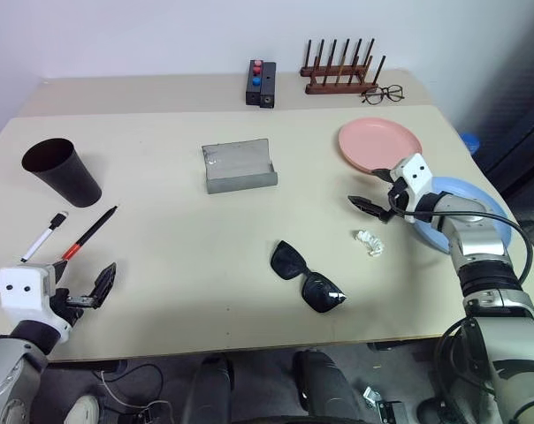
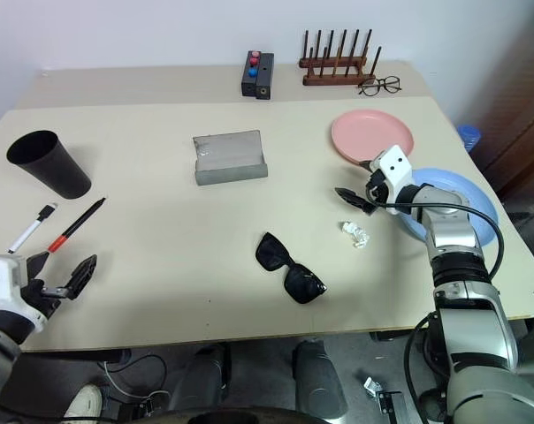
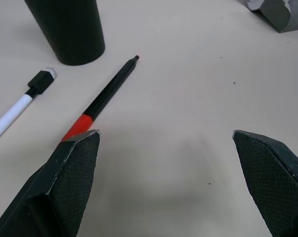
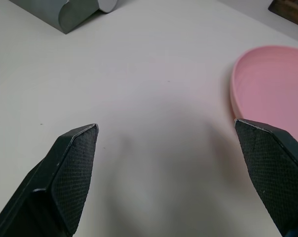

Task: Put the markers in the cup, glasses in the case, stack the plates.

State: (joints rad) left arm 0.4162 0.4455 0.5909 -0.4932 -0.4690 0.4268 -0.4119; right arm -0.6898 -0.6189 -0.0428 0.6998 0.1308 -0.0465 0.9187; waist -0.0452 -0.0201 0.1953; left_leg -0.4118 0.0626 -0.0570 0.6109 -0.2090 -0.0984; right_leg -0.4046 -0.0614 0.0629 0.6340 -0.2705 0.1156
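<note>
L gripper [image 3: 166, 185] & R gripper [image 4: 166, 177] jaws wide, empty.

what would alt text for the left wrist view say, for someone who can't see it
The open left gripper hovers over a beige table, its two black fingers spread wide and empty. Ahead lie a black marker with a red tip, a white marker with black ends and the base of a black cup.

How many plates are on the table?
2: a pink plate near the table's far right, and a blue plate just nearer, partly behind the right arm.
</note>
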